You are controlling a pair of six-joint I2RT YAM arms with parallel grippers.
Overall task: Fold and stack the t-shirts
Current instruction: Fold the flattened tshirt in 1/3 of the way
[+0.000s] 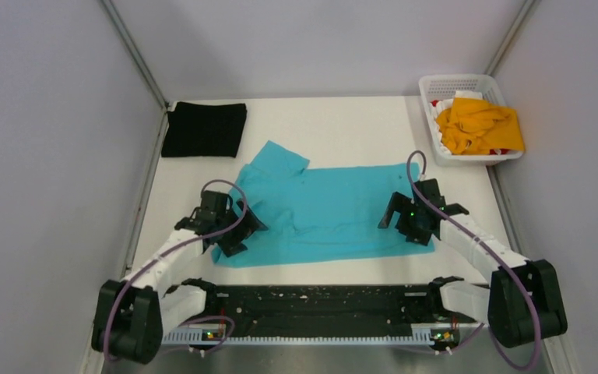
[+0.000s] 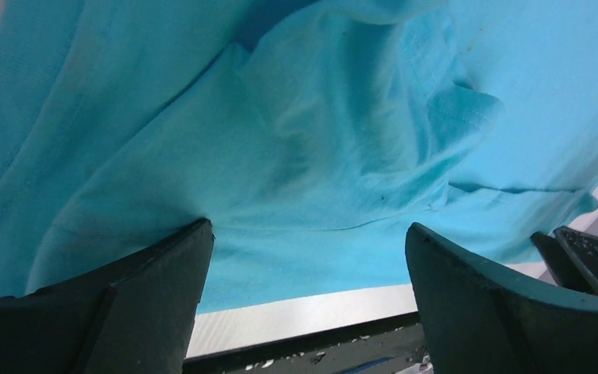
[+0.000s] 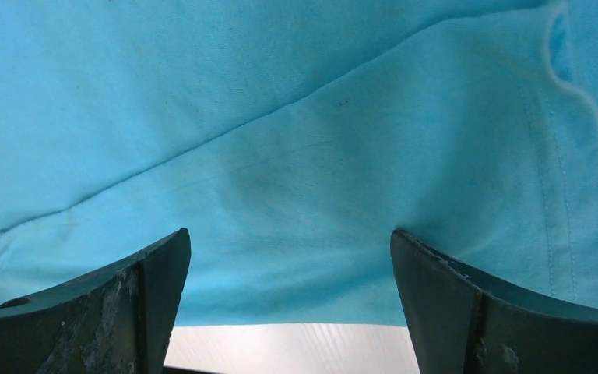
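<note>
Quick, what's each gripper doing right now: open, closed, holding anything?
Left gripper: open, holding nothing, at the near edge of the turquoise t-shirt.
Right gripper: open, holding nothing, at the same shirt's near edge.

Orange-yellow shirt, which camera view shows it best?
The top external view: the orange-yellow shirt lies crumpled in the white basket at the far right, seen whole from above. Neither wrist view shows it at all; both are filled by the turquoise shirt.
</note>
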